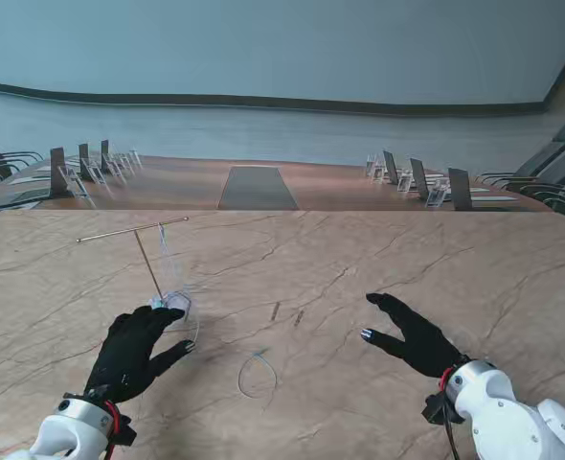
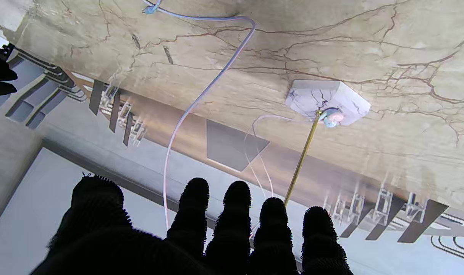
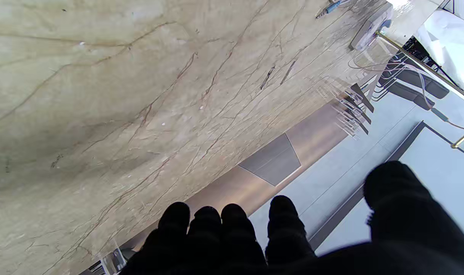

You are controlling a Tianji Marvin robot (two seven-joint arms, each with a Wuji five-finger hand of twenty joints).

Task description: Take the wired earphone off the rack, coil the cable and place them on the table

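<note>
Clearly, the wired earphone (image 1: 168,251) is draped on the rack (image 1: 151,261), its cable (image 1: 257,374) trailing to a loop on the table (image 1: 378,259) between the hands. The left hand (image 1: 134,350) — fingers spread, holding nothing — is placed just nearer to me than the rack's base; the right hand (image 1: 412,335), likewise spread and empty, is well apart.

Beige marble-patterned table (image 1: 378,278) with brown veins in front. Beyond, long brown wooden conference table (image 1: 168,182) with grey rectangular inset panel (image 1: 257,188), clear acrylic nameplate stands (image 1: 412,180), dark chair backs (image 1: 460,188) along both sides. Pale blue-grey wall (image 1: 282,43) behind, dark curved band (image 1: 263,100) across. Soft, even light.
</note>
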